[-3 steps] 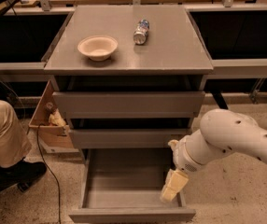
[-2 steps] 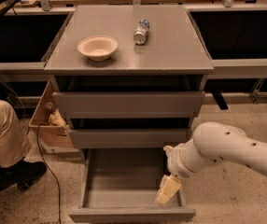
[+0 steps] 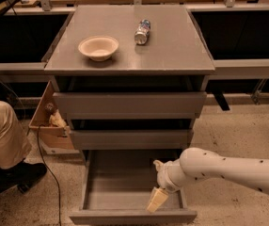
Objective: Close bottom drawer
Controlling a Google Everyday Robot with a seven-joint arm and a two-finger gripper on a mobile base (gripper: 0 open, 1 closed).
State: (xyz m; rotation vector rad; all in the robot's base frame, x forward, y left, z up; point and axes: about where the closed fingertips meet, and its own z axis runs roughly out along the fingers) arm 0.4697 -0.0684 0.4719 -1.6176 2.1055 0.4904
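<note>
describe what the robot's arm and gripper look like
The arm is a thick, rounded, off-white tube dotted with small dark spots, ending in a bulbous white wrist. The gripper, over the right front of the open bottom drawer, is a pale tan, tapered wedge. No cables or sleeves show on it.

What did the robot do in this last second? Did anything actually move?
The gripper slid left and down in the picture, toward the front panel of the open bottom drawer, and the arm followed it. It now sits over the drawer's inside, near the front right corner. Nothing was taken hold of or let go. The drawer is as far out as before, and the bowl and can have not moved.
</note>
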